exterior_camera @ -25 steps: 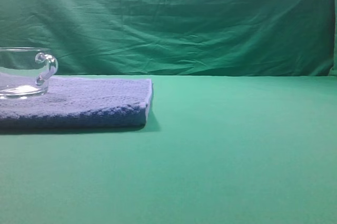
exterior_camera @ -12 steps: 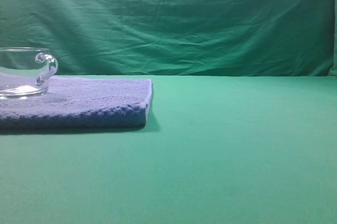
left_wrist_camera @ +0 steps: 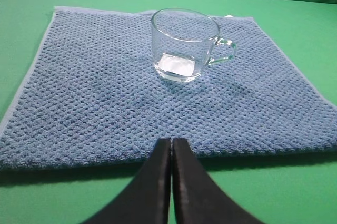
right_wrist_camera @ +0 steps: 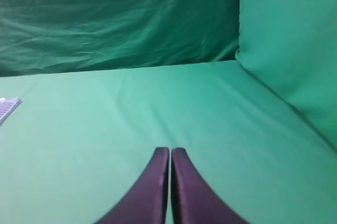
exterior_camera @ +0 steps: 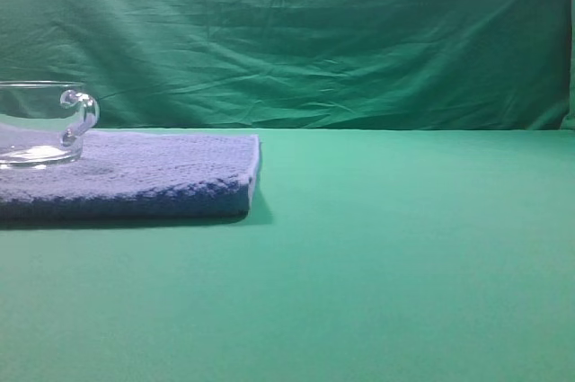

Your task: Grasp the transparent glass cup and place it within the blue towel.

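Transparent glass cup (left_wrist_camera: pixel 185 45): upright on the blue towel (left_wrist_camera: pixel 95 92), handle pointing right in the left wrist view. Towel: flat on green table cloth (exterior_camera: pixel 404 247), far left. Left gripper (left_wrist_camera: pixel 171 142): jaws pressed together, empty, just short of the towel's near edge. Right gripper (right_wrist_camera: pixel 170 152): jaws together, empty, over bare cloth.

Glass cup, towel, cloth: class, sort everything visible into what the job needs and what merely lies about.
Job:
transparent glass cup, standing on the towel
blue towel

Lying about:
green table cover
green backdrop cloth
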